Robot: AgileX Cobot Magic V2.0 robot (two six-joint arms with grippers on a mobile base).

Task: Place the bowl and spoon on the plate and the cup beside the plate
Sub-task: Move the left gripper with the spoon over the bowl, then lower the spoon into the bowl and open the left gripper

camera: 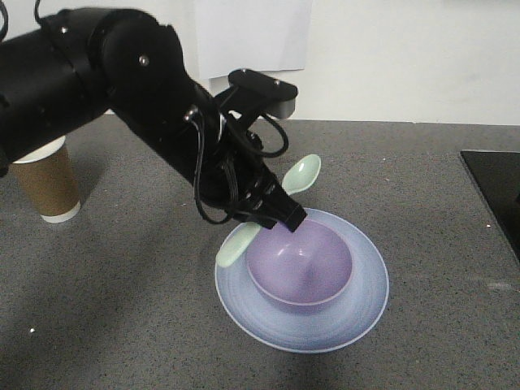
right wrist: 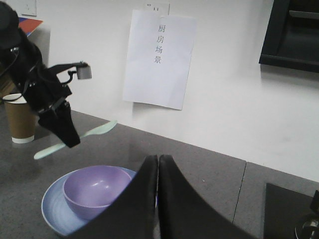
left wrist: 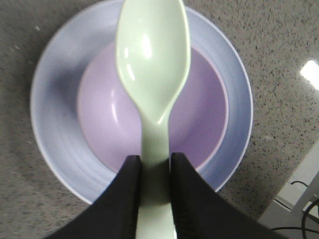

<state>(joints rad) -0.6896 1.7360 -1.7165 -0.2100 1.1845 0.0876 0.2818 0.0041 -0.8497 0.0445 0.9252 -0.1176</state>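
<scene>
the cup (camera: 48, 184) stands upright near the left edge of the grey counter (camera: 422, 268). the left gripper (left wrist: 154, 172) pinches the spoon (left wrist: 153, 74) by its handle, holding it in the air above the bowl (camera: 300, 264). the bowl sits inside the plate (camera: 357, 313) mid-counter. the right gripper (right wrist: 158, 167) has its fingers pressed together, holding nothing.

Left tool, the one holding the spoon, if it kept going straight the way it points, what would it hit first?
Probably the bowl: the left tool, shut on the spoon, points down into it, above the plate. Height above is unclear.
</scene>
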